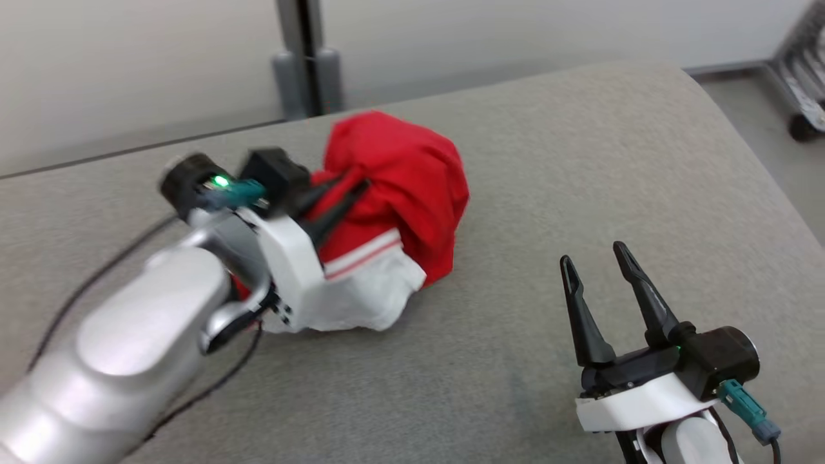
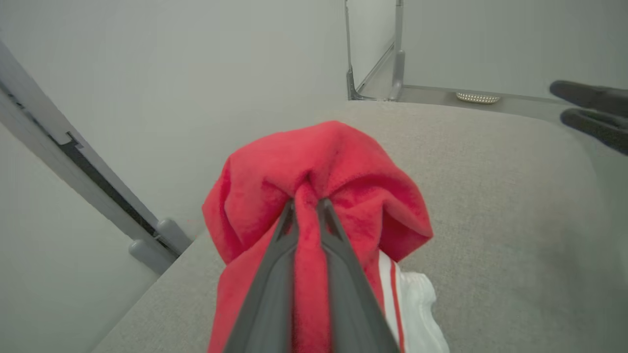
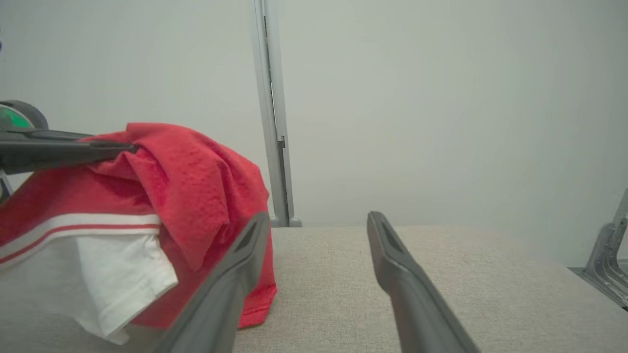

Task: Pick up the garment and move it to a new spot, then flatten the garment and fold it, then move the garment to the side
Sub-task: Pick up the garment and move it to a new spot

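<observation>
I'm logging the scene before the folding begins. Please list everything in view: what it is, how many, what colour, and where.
garment: one, red with a white part and a red-and-white stripe, bunched up left of centre on the surface
padded surface: one, grey-beige, under the garment and both grippers
upright post: one, grey, behind the surface's far edge, against the pale wall
wheeled metal frame: one, grey with a black wheel, on the floor at the far right
left gripper: one, dark fingers, shut on the garment's red cloth
right gripper: one, dark fingers, open, at the lower right, apart from the garment
</observation>
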Robot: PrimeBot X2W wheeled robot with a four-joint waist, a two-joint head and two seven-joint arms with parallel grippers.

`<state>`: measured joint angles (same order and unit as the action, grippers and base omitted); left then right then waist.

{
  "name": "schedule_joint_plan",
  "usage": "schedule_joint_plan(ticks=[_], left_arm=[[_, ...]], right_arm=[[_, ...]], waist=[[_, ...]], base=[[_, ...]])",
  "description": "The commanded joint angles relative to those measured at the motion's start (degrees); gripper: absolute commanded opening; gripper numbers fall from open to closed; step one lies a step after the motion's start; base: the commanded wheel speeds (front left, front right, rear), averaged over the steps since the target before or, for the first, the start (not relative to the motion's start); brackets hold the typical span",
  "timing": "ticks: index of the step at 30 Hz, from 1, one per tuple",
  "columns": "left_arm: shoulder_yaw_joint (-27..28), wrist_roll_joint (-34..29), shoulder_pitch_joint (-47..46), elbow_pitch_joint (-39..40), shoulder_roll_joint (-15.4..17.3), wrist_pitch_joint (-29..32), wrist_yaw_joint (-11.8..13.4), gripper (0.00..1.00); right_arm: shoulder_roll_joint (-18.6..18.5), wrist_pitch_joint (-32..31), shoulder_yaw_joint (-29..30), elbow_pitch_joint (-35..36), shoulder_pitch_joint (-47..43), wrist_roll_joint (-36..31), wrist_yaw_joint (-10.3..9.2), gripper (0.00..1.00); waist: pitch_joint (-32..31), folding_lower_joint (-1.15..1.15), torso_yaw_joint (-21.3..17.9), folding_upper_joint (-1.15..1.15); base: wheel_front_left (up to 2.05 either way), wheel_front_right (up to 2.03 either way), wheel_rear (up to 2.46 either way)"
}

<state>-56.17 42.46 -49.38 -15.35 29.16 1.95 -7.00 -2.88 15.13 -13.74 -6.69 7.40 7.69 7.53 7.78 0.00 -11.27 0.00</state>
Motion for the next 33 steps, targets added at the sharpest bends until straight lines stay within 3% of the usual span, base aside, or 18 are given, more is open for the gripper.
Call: schedule_joint_plan(ticks=[1,9,10,11,17,23,27,29,32,33], left_arm=[[-1.77,-0.23,-0.02,-1.54,-0.90,0.17,-0.23,0.00],[-10.01,-1.87,-2.02,-16.07,-9.76,-8.60,-0.40,0.00],[-10.58,-1.55,-1.78,-17.56,-11.01,-10.00,-0.40,0.75],[-10.53,-0.83,-1.64,-18.71,-12.16,-11.73,-0.41,1.00],[-6.31,1.84,1.89,-20.32,-15.21,-16.96,0.06,1.00],[10.45,-1.84,15.57,-9.11,-13.82,-17.08,6.52,1.00],[24.59,-4.65,28.80,-0.38,-15.88,-17.06,10.89,1.00],[30.45,-6.59,35.33,3.42,-17.86,-17.07,10.76,1.00],[34.88,-10.57,40.16,6.51,-19.41,-17.09,10.50,1.00],[39.49,-14.00,44.94,9.30,-21.92,-17.09,10.76,1.00]], right_arm=[[-0.02,0.05,0.06,0.29,0.90,0.61,-0.08,1.00],[-0.03,0.05,0.61,0.97,2.25,1.26,-0.07,1.00],[-0.04,0.05,0.86,0.89,2.23,1.24,-0.07,1.00],[-0.02,0.04,0.93,0.75,2.22,1.28,-0.07,1.00],[-0.05,0.04,0.23,-0.54,0.77,0.73,-0.07,1.00],[-0.07,0.04,-0.07,-1.43,-1.09,-0.24,-0.07,1.00],[-0.08,0.04,1.28,-1.96,-2.69,-1.09,-0.08,1.00],[-0.07,0.04,1.81,-2.09,-3.73,-1.59,-0.07,1.00],[-0.07,0.04,2.34,-2.06,-4.92,-1.94,-0.07,1.00],[-0.08,0.04,2.63,-1.79,-5.96,-2.05,-0.07,1.00]], waist=[[4.12,0.00,-5.10,0.00],[8.40,0.00,-7.16,0.00],[8.46,0.00,-6.90,0.00],[8.35,0.00,-6.47,0.00],[4.52,0.00,-1.93,0.00],[-0.78,0.00,4.62,0.00],[-3.61,0.00,8.76,0.00],[-4.94,0.00,10.49,0.00],[-6.15,0.00,12.02,0.00],[-6.97,0.00,13.00,0.00]], base=[[0.00,0.00,0.00],[0.00,0.00,0.00],[0.00,0.00,0.00],[0.00,0.00,0.00],[0.00,0.00,0.00],[0.00,0.00,0.00],[0.00,0.00,0.00],[0.00,0.00,0.00],[0.00,0.00,0.00],[0.00,0.00,0.00]])
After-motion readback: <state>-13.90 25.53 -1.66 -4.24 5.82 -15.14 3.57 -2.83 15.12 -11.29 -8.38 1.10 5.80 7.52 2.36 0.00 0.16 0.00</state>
